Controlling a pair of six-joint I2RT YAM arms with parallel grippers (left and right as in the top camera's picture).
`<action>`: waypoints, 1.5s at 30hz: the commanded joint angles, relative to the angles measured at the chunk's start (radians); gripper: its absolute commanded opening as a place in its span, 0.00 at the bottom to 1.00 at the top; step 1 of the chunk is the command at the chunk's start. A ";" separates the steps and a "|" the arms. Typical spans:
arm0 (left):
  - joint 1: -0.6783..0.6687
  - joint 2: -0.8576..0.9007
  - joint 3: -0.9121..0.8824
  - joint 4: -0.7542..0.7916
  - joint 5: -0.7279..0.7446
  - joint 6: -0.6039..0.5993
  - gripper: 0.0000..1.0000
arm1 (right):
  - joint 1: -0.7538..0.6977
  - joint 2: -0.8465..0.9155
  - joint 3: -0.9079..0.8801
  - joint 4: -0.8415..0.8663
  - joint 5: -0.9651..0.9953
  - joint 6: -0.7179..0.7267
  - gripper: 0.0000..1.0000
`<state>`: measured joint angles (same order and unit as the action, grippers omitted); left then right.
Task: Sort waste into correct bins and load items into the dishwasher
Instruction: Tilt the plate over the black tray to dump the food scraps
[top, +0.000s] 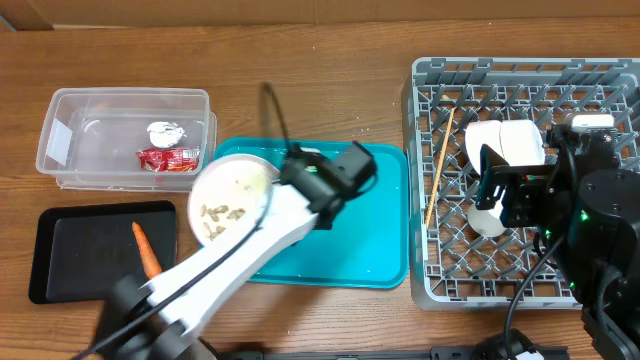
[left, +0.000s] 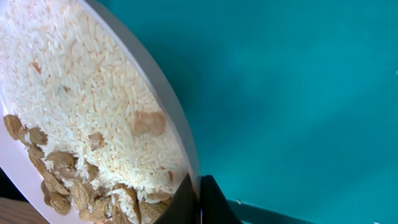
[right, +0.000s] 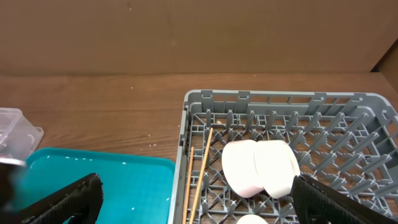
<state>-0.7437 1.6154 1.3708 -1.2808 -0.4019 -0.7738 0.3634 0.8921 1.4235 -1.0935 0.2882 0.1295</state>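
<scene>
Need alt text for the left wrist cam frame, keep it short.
A tilted white plate spread with white rice and beige food scraps fills the left of the frame, its rim pinched between the left gripper's dark jaws at the bottom edge. The teal tray fills the background.

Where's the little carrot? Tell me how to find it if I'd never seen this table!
Find the shallow black rectangular tray on the far left, next to the clear plastic tub. The small orange carrot lies near its right edge. It's the only orange thing, long and thin.
</scene>
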 joint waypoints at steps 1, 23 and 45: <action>0.075 -0.089 0.023 -0.030 -0.043 -0.039 0.04 | 0.002 -0.005 0.015 0.002 0.006 -0.006 1.00; 0.530 -0.185 -0.189 0.048 0.010 0.126 0.04 | 0.002 -0.005 0.015 0.002 0.006 -0.006 1.00; 0.978 -0.294 -0.293 0.379 0.411 0.452 0.04 | 0.002 -0.005 0.015 0.002 0.006 -0.006 1.00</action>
<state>0.1963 1.3895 1.0832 -0.9100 -0.0803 -0.3740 0.3634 0.8921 1.4235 -1.0939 0.2882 0.1291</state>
